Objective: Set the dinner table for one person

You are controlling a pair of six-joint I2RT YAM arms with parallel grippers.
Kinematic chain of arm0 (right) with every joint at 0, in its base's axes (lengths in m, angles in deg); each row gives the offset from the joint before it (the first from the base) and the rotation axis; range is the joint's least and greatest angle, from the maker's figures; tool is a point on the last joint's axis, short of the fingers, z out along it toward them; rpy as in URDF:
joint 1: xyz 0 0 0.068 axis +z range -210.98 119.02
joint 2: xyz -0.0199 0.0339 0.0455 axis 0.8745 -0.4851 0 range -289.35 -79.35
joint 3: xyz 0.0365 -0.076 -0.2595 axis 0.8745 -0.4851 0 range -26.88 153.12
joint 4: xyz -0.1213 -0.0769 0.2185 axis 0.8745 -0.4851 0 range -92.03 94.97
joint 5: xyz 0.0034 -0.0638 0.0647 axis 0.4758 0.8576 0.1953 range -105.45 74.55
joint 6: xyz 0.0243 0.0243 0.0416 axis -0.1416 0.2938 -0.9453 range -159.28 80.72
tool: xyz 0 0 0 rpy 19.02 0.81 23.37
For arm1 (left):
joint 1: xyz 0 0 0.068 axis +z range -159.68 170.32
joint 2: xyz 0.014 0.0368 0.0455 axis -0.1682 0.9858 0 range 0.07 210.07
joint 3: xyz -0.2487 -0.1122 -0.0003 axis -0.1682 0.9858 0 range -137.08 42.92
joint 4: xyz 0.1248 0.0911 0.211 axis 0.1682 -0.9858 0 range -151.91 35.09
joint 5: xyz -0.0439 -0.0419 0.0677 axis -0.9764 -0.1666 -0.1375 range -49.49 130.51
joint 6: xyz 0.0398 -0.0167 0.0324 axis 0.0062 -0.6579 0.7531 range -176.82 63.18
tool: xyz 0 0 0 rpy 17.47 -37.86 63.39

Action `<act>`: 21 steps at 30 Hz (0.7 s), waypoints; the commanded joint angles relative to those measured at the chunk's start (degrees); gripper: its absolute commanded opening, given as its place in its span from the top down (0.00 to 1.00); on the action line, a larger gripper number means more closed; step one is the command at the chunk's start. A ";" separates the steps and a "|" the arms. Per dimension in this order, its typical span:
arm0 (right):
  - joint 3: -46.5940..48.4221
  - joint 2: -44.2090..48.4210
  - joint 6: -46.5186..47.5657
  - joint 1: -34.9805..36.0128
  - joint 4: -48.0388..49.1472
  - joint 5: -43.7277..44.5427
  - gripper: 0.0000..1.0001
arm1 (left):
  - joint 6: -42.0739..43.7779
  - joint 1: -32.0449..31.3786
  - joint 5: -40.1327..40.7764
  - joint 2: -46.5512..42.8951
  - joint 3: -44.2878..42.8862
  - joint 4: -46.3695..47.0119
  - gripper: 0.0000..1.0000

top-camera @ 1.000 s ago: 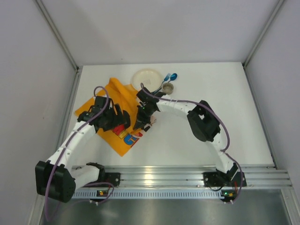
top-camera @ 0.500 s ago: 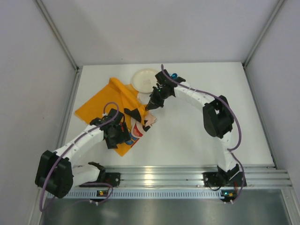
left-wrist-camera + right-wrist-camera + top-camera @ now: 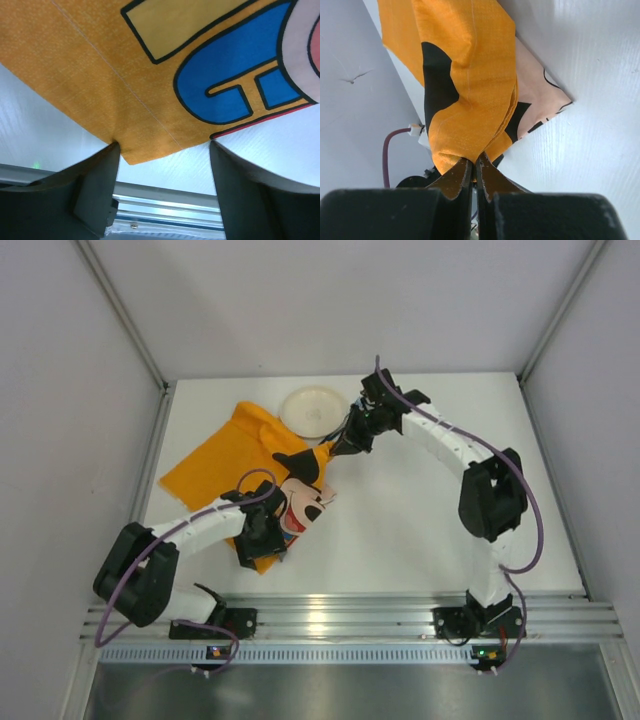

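The orange cartoon-mouse placemat [image 3: 215,465] lies partly unfolded on the left of the white dinner table [image 3: 430,520]. My right gripper [image 3: 341,446] is shut on a bunched fold of it and holds that fold up off the table. In the right wrist view, the right gripper [image 3: 475,162] pinches orange cloth [image 3: 470,75] between closed fingers. My left gripper [image 3: 262,546] is open low over the mat's near corner. In the left wrist view, that corner [image 3: 131,157] lies between the left gripper's [image 3: 164,147] spread fingers [image 3: 95,190], which hold nothing.
A cream plate [image 3: 310,406] sits at the back, just beyond the mat and beside the right arm. The aluminium rail [image 3: 400,612] runs along the table's near edge, close behind the left gripper. White walls enclose the table on three sides.
The right gripper pulled the pinched fold up and toward the back right, unfolding the mat and revealing the mouse face. The left gripper slid toward the near corner of the mat.
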 commanded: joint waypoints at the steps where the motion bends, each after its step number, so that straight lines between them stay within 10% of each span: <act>1: -2.47 4.94 1.83 -0.67 -0.78 -0.75 1.00 | -2.34 -0.07 3.94 3.09 3.45 3.83 0.31; 8: -5.29 6.96 2.89 -2.86 -0.78 -1.10 1.00 | -1.29 -0.07 7.63 6.78 0.99 4.63 1.00; 14: -5.47 11.00 4.56 -7.77 -1.22 -2.33 1.00 | 1.69 0.02 8.50 4.25 -4.10 1.22 1.00; 21: 0.58 20.48 8.06 -21.21 -7.45 -4.44 1.00 | 8.27 0.37 19.92 -3.59 -30.77 -17.57 1.00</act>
